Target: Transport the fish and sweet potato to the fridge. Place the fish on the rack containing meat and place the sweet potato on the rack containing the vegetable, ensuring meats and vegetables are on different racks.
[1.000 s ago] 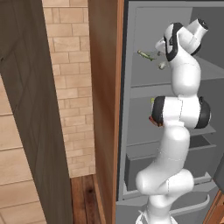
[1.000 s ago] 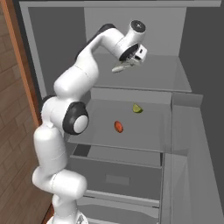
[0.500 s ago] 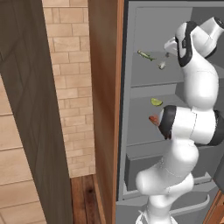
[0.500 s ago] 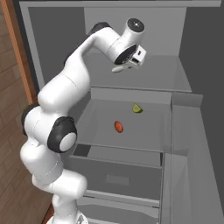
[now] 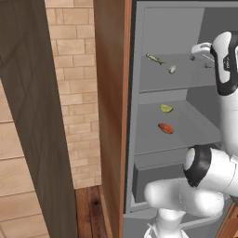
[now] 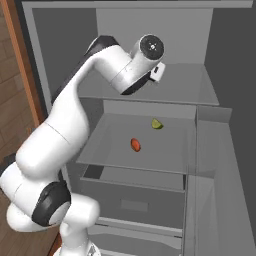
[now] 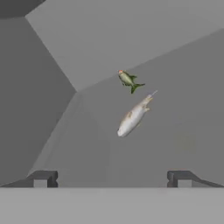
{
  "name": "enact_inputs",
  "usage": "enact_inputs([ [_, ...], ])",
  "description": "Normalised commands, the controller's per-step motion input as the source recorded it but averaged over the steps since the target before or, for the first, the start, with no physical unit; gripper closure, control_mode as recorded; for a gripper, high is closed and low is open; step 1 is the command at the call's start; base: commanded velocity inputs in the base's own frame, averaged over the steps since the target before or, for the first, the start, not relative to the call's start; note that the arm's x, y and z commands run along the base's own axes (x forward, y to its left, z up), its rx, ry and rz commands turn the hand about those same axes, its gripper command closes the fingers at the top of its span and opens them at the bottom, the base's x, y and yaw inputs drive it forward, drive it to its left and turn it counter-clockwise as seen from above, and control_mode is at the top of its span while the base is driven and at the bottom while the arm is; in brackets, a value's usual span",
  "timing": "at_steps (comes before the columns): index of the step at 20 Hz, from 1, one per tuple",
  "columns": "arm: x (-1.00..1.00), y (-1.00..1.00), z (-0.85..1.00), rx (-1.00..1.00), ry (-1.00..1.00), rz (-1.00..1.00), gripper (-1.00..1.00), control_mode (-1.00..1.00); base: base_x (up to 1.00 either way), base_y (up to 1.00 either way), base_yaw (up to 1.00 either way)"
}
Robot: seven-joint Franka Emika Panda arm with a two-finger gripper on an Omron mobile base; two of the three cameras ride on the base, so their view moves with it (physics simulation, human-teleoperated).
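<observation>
**Fish and sweet potato both lie in the fridge**

We see the gripper (image 7: 112,180) with its jaws spread wide and nothing between them, held in front of the rack containing meat (image 5: 195,79), the higher shelf of the fridge (image 6: 65,50). On that shelf the fish (image 7: 132,117) lies free, pale and silvery, with the olive-green meat (image 7: 129,81) just beyond it toward the back wall, the two close but apart. From the left base view the fish (image 5: 172,69) sits mid-shelf and the meat (image 5: 155,58) nearer the left rear corner. On the lower shelf (image 6: 165,155) the sweet potato (image 6: 135,144) rests toward the front, with the vegetable (image 6: 157,123) behind it, apart.
</observation>
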Motion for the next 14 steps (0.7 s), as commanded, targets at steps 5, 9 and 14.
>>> enact_inputs([
  [5, -1.00, 0.54, 0.02, 0.11, -0.19, -0.01, -1.00, -1.00, 0.00, 0.00, 0.00],
  [9, -1.00, 0.34, 0.31, 0.13, -0.10, -0.06, -1.00, -1.00, 0.00, 0.00, 0.00],
  [14, -1.00, 0.16, 0.49, 0.10, 0.00, -0.09, -1.00, -1.00, 0.00, 0.00, 0.00],
])
